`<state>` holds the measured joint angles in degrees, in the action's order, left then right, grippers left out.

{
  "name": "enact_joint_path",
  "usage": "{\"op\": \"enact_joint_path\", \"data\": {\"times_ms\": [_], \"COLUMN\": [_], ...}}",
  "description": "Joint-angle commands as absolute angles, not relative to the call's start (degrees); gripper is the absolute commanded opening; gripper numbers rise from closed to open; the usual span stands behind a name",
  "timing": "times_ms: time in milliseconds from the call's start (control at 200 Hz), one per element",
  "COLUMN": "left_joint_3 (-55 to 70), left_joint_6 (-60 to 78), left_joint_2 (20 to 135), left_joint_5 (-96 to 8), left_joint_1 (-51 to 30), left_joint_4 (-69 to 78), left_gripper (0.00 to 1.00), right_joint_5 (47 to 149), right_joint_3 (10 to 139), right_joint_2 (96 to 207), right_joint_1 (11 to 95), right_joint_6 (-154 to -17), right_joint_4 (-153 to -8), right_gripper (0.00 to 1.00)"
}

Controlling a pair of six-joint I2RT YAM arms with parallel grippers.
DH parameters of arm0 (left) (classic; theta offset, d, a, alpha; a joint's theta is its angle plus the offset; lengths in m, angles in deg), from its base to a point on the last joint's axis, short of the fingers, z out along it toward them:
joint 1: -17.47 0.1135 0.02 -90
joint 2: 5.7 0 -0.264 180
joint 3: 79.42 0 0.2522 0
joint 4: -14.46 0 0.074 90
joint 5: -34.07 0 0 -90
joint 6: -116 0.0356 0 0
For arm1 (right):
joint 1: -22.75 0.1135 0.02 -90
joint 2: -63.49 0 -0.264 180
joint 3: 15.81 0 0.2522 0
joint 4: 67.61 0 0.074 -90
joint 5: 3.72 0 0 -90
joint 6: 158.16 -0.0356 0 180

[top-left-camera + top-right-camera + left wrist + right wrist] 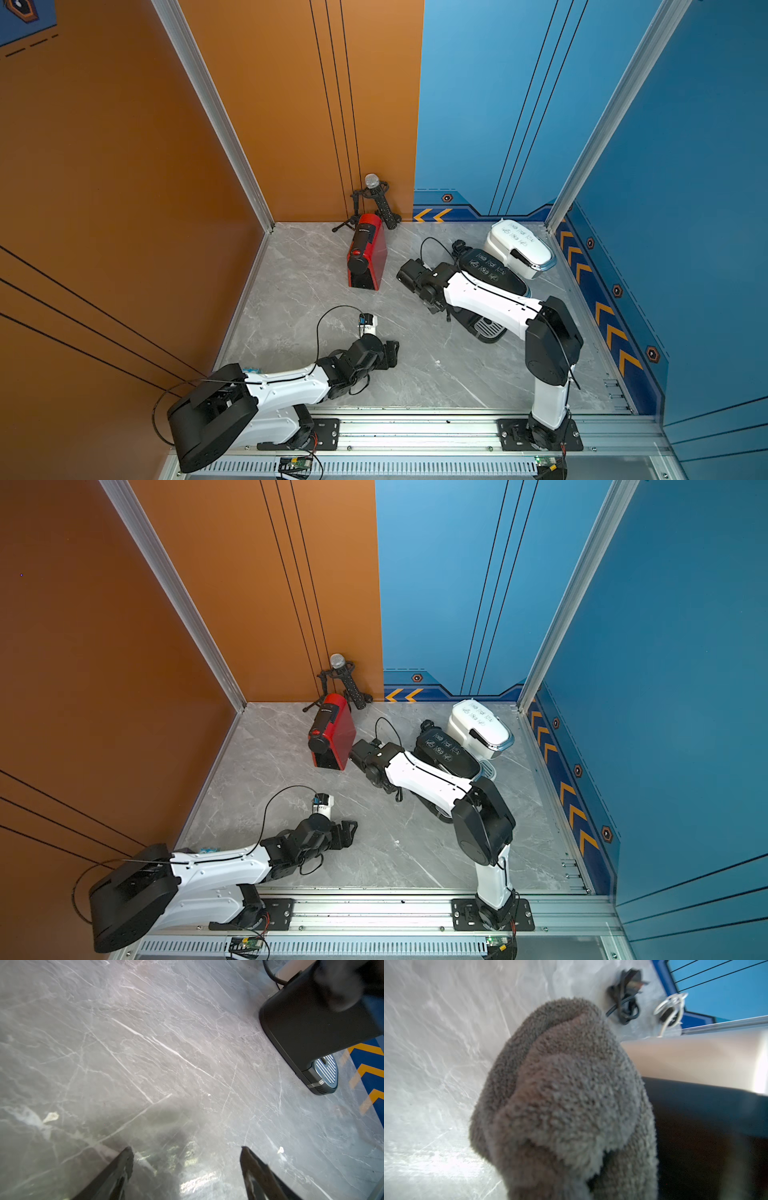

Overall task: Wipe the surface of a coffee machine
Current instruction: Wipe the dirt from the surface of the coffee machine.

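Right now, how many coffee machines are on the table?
3: a red coffee machine alone toward the back left, a black coffee machine partly under the right arm, and a white coffee machine just behind the black one. None looks hidden.

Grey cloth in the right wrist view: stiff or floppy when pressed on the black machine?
The grey cloth is probably floppy: it drapes in soft, rounded folds. Its fluffy pile should drag rather than slide on the black coffee machine. Likely light; it bunches up and holds no flat edge.
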<state>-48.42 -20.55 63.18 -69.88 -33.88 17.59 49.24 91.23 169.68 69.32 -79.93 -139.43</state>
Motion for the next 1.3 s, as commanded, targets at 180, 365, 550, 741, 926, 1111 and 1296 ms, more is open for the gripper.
{"op": "enact_joint_path", "data": {"times_ms": [180, 365, 550, 741, 926, 1111, 1296], "left_joint_3": [-48.12, -45.27, -41.27, -37.74, -36.20, -36.56, -34.99], "left_joint_6": [-19.97, -19.03, -17.69, -17.08, -17.22, -17.42, -16.91], "left_joint_2": [63.96, 67.84, 72.60, 76.73, 78.29, 77.93, 79.62], "left_joint_5": [-70.38, -68.98, -67.48, -66.54, -66.55, -67.07, -66.39], "left_joint_1": [-33.15, -33.44, -34.22, -35.92, -37.34, -37.80, -37.74], "left_joint_4": [16.80, 16.83, 16.87, 17.08, 17.25, 17.27, 17.38], "left_gripper": [0.82, 0.82, 0.82, 0.82, 0.82, 0.82, 0.82], "right_joint_5": [46.35, 48.60, 52.26, 57.65, 58.94, 57.47, 56.41], "right_joint_3": [89.38, 73.74, 58.31, 47.88, 42.69, 46.21, 49.14], "right_joint_2": [148.59, 133.94, 125.24, 122.86, 124.13, 118.80, 116.79], "right_joint_1": [68.54, 67.95, 68.28, 68.90, 69.50, 74.46, 77.95], "right_joint_6": [-82.28, -86.99, -92.12, -97.92, -99.77, -97.55, -97.94], "right_joint_4": [-143.21, -138.32, -134.18, -128.29, -124.81, -126.91, -131.42], "right_gripper": [0.12, 0.12, 0.12, 0.12, 0.11, 0.12, 0.12]}}
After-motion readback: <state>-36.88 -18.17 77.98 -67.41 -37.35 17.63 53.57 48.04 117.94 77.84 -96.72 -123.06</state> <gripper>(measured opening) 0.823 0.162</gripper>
